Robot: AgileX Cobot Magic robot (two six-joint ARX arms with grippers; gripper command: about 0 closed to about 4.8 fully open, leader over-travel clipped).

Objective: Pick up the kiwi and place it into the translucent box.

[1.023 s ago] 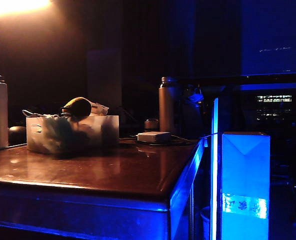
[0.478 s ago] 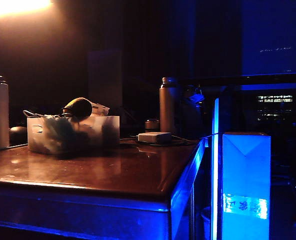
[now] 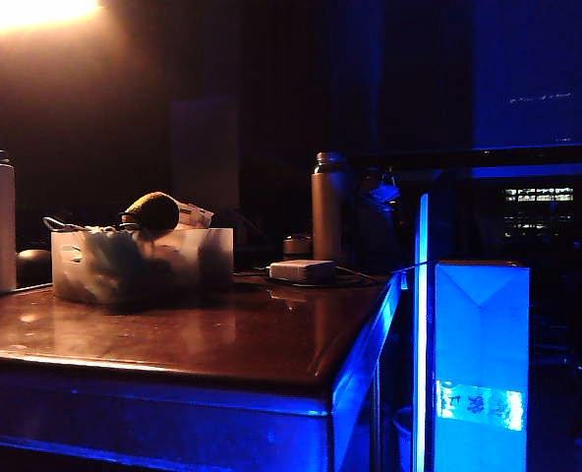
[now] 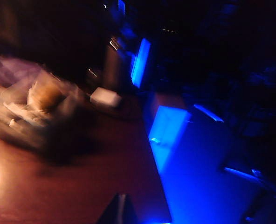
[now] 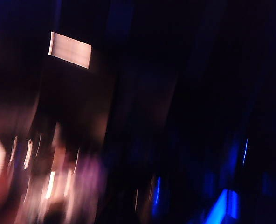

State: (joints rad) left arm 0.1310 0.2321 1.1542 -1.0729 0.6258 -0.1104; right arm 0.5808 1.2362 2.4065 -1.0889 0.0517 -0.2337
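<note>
- The left gripper (image 4: pixel 120 211) shows only as a dark tip at the edge of the blurred left wrist view; it is closed.
- The right gripper is unseen in any view; whether it is wide or narrow cannot be told.
- The kiwi (image 3: pixel 152 211) sits atop the translucent box (image 3: pixel 144 263) on the table (image 3: pixel 222 339), well apart from the left gripper.

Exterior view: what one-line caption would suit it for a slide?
Kiwi resting atop the filled translucent box on a dark tabletop, no gripper in sight.
</note>
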